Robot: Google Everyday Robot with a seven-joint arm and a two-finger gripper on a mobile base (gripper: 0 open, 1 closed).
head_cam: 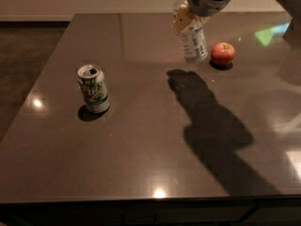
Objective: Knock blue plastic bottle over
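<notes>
- Over the far right of the table (pixel 141 154), we've got the end effector (pixel 186 16) up at the top edge of view, its arm reaching in from the upper right corner.
- Between its fingers is the bottle (pixel 194 41). The end effector sits at the middle, and the lower body hangs down and slightly right from there.
- One yellowish pad (pixel 181 21) lies across the bottle's middle and the far side is hidden. We read it as clamped on the bottle, since the bottle leans without toppling.
- Long axis: tilted, not upright. The cap end points upper left and the base lower right, near the apple (pixel 222 53) but not touching it.
- Look at the shadow (pixel 211 126): its tip stops short of the bottle's base, with lit table between. We judge the base is off the surface or barely grazing it, though we can't be sure.
- So here's what the move turns on: the bottle hangs in the end effector, off vertical, and has to end up on its side. Open table lies left and toward us, and the apple crowds the right.
- Materials now: the bottle is slim, clear thin plastic with a blue-and-white label. It looks light, and its round body will likely roll once it's down.
- The table is dark, polished and glinting with lamp reflections, so we expect it to be slick.
- The can (pixel 93 88), green-and-white with an open top, stands upright well to the left. It's not our target.
</notes>
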